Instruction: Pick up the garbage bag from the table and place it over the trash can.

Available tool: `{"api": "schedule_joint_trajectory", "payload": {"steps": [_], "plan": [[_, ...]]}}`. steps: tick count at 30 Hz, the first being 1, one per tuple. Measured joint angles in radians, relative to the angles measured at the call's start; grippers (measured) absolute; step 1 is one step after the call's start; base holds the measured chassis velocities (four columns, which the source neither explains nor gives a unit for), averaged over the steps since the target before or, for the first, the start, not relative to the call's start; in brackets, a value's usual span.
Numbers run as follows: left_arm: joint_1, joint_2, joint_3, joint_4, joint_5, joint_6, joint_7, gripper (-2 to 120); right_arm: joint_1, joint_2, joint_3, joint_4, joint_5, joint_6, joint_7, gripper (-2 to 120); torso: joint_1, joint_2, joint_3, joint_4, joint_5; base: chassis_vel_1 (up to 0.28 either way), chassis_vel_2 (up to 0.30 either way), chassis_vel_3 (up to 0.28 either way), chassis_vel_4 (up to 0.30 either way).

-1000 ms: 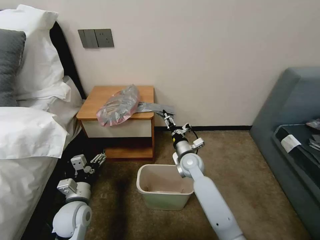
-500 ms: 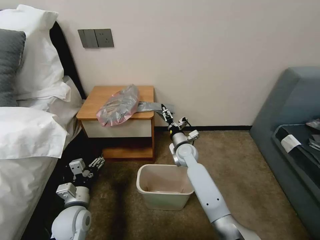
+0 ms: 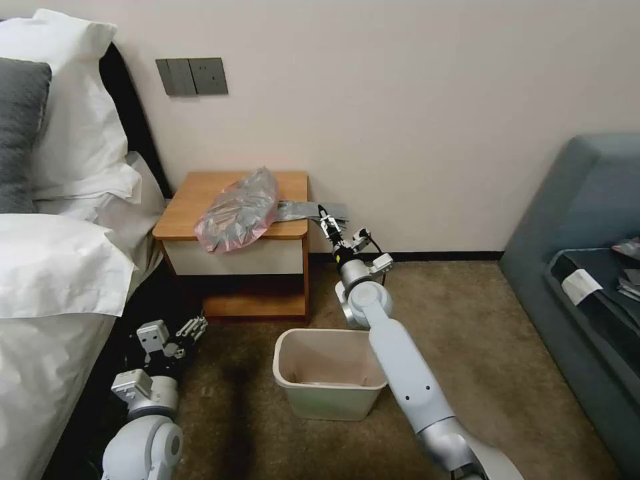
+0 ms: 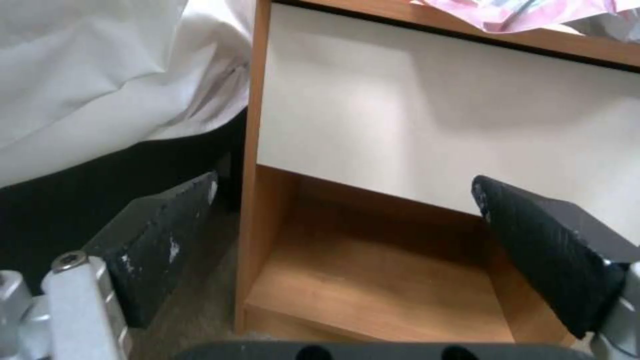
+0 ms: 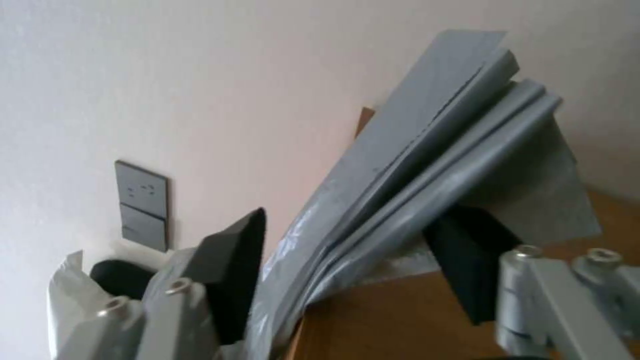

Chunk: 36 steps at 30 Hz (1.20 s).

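One garbage bag (image 3: 240, 208) lies on one nightstand (image 3: 193, 200). One trash can (image 3: 327, 380) stands on the carpet. Two grippers show: left (image 3: 193, 327), right (image 3: 326, 220). Two white pillows (image 3: 73, 120), one grey pillow (image 3: 20, 127).

Right gripper (image 3: 327, 221) at the garbage bag (image 3: 239, 210) tail off the table (image 3: 200, 200) edge, seemingly touching.

Bedroom: bed (image 3: 60, 267) with pillows (image 3: 73, 120), wooden nightstand (image 3: 200, 197), carpet (image 3: 480, 333).
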Motion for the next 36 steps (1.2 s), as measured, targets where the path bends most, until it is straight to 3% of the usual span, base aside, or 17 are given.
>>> {"api": "schedule_joint_trajectory", "payload": {"steps": [17,28,36], "plan": [[0.009,-0.003,0.001,-0.008,0.0,-0.003,-0.004,99,0.013,-0.001,0.006,-0.005,-0.025,0.005,-0.009,0,0.0,0.0,0.0,0.0,0.0,0.0,0.0,0.0,0.0],[0.009,0.0,-0.006,-0.012,-0.001,-0.004,-0.008,99,-0.011,-0.003,-0.006,0.047,-0.033,0.021,0.011,0,0.0,0.0,0.0,0.0001,0.0,0.0,0.0,0.0,0.0],[-0.022,0.002,-0.024,0.01,-0.024,-0.008,-0.026,99,-0.172,-0.05,-0.06,0.315,-0.041,0.032,0.162,0,0.0,0.0,0.0,0.0,0.0,0.0,0.0,0.0,0.0]]}}
